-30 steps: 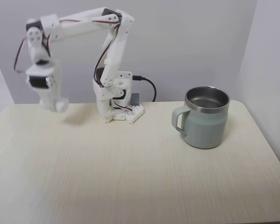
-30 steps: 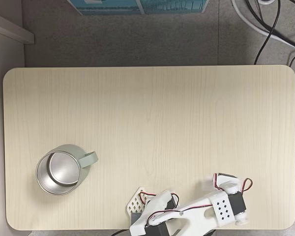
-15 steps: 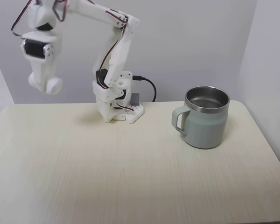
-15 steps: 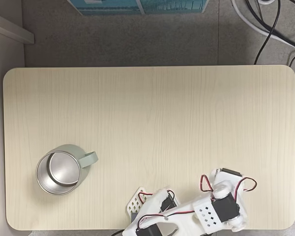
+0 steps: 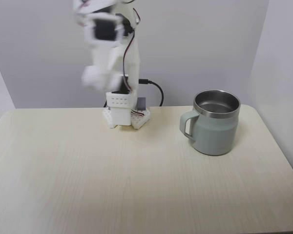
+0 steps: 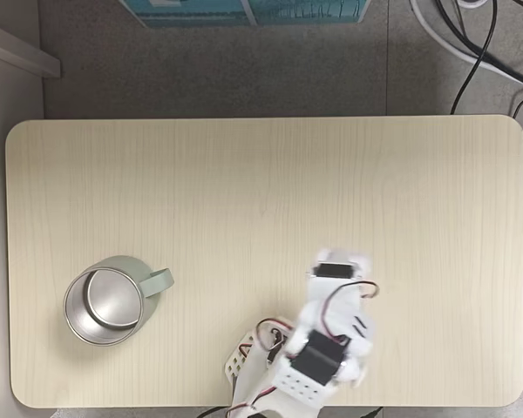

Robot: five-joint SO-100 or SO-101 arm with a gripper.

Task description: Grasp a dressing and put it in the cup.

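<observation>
**Mug parked by the edge, arm up in the air**

The squat grey-green mug with a steel rim (image 5: 214,123) (image 6: 107,300) sits near the tabletop's (image 6: 261,209) left edge in the top-down fixed view, handle toward the middle. The white plastic gripper (image 5: 94,78) (image 6: 336,267) hangs blurred above the arm's base (can't tell if it's clenched or released).

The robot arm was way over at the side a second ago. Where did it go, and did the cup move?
The arm swung round toward the table's middle and lifted. In a fixed view its blurred claw now hangs in front of its base, no longer far left. Whether it is open or holds anything is too blurred to tell. The cup stayed put, as another fixed view also shows.
</observation>
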